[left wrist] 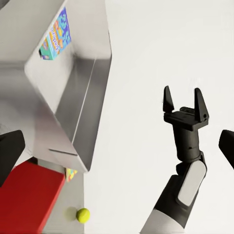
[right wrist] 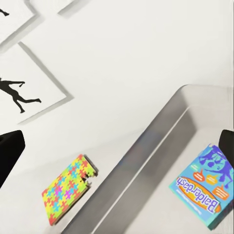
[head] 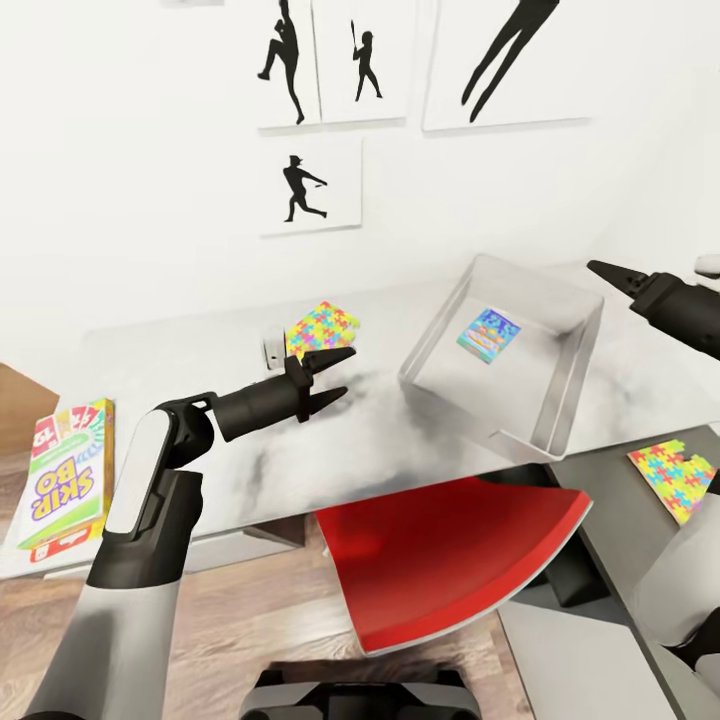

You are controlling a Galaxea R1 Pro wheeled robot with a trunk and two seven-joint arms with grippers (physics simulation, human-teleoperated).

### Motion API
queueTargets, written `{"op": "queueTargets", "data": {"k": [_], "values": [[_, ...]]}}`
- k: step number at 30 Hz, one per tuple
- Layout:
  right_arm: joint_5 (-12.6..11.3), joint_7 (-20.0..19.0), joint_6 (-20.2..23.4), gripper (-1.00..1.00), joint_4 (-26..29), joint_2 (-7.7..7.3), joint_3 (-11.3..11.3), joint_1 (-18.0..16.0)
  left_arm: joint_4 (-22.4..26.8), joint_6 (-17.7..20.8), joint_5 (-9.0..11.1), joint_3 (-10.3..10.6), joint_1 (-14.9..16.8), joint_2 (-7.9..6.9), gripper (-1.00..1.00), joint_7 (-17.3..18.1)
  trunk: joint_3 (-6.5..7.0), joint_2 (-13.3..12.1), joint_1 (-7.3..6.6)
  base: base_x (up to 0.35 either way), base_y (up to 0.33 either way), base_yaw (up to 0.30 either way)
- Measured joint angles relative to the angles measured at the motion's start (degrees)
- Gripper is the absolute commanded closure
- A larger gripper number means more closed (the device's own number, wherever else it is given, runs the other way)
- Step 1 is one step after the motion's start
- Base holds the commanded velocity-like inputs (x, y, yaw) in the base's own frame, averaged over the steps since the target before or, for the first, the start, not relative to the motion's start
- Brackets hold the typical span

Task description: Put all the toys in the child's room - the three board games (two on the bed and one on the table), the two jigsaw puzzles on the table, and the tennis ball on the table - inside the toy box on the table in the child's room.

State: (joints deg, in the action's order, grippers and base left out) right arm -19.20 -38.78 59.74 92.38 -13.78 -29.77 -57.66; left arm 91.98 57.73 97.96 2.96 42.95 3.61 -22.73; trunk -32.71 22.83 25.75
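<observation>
The light grey toy box point(head: 566, 392) stands on the table point(head: 400, 440) with a small blue board game point(head: 489, 333) flat on its floor. One jigsaw puzzle point(head: 322, 328) lies on the light top by the wall. My left gripper point(head: 345, 372) hovers open and empty just in front of it. The other puzzle point(head: 675, 478) lies on the dark top at the right. A Skip-Bo board game point(head: 65, 475) rests at the table's far left. My right gripper point(left wrist: 184, 101) is raised beyond the box, open and empty. The tennis ball point(left wrist: 83, 214) sits on the dark top.
A red chair seat point(head: 450, 560) juts out under the table's front edge, below the toy box. Black baseball-player prints point(head: 300, 185) hang on the white wall behind the table. Wood-plank floor point(head: 240, 620) shows in front.
</observation>
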Motion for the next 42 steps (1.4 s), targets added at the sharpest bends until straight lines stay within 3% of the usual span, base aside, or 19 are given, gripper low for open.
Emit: {"op": "queueTargets", "data": {"k": [8,10,11,12,14,17,19,20,23,24,25,31,37,42], "values": [[-0.1,-0.04,0.0,-1.0,0.01,-3.43,-0.38,1.22,0.07,0.07,-0.04,-0.24,-2.89,-0.64,-1.0,0.86,0.75,0.0,0.0,0.0,0.0,0.0],[-0.56,-0.15,-0.04,-1.0,0.03,-6.22,-0.71,3.36,0.09,0.03,-0.26,-0.4,-5.38,-2.63,-1.0,4.34,0.93,0.0,0.0,0.0,0.0,0.0],[-1.49,-0.21,-0.13,-1.0,0.0,-8.6,-1.66,6.31,0.09,0.03,-0.87,-0.47,-7.69,-4.05,-1.0,8.3,1.02,-0.01,0.0,0.0,0.0,0.0],[-1.9,-0.2,0.0,-1.0,0.01,-8.69,-1.76,6.46,0.08,-0.01,-0.66,-0.46,-7.82,-4.09,-1.0,8.45,1.12,0.0,0.0,0.0,0.0,0.0],[-2.63,-0.22,-0.05,-1.0,0.0,-10.4,-3.37,9.16,0.09,-0.08,-1.49,-0.47,-9.66,-4.69,-1.0,10.69,1.31,0.0,0.0,0.0,0.0,0.0],[-3.18,-0.22,0.0,-1.0,0.0,-11.28,-4.47,10.79,0.08,-0.15,-2.14,-0.5,-10.47,-4.91,-1.0,11.57,1.59,0.0,0.0,0.0,0.0,0.0],[-3.62,-0.4,-0.06,-1.0,-0.01,-12.81,-6.86,14.15,0.09,-0.23,-3.78,-0.48,-11.6,-5.14,-1.0,12.86,1.78,0.0,0.0,0.0,0.0,0.0],[-3.8,-0.39,0.0,-1.0,-0.01,-12.83,-6.92,14.21,0.08,-0.24,-3.77,-0.48,-11.61,-5.14,-1.0,12.89,1.88,0.0,0.0,0.0,0.0,0.0],[-4.22,-2.26,-0.04,-1.0,0.01,-14.66,-11.07,19.56,0.09,-0.32,-5.76,-0.21,-12.55,-5.01,-1.0,14.0,2.15,0.0,0.0,0.0,0.0,0.0],[-4.26,-5.05,-0.09,-1.0,0.0,-15.63,-14.04,23.02,0.1,-0.33,-6.64,-0.08,-12.91,-4.93,-1.0,14.42,2.25,0.0,0.0,0.0,0.0,0.0],[-4.28,-10.18,-0.12,-1.0,-0.01,-16.56,-18.72,28.03,0.11,-0.29,-7.41,-0.01,-13.24,-4.91,-1.0,15.11,2.34,0.0,-0.01,0.0,0.0,0.0],[-4.64,-15.53,0.05,-1.0,-0.01,-17.08,-24.56,34.97,0.09,-0.3,-7.84,0.09,-13.36,-4.83,-1.0,16.9,2.91,0.01,0.0,0.0,0.0,0.0],[-4.51,-17.8,0.06,-1.0,-0.04,-16.73,-27.22,39.97,0.1,-0.32,-8.0,0.79,-13.22,-4.76,-1.0,17.93,3.47,0.0,0.0,0.0,0.0,0.0],[-4.42,-18.48,0.07,-1.0,-0.07,-16.36,-28.09,41.86,0.09,-0.36,-8.17,1.67,-13.04,-4.74,-1.0,18.02,3.94,0.0,0.0,0.0,0.0,0.0]]}}
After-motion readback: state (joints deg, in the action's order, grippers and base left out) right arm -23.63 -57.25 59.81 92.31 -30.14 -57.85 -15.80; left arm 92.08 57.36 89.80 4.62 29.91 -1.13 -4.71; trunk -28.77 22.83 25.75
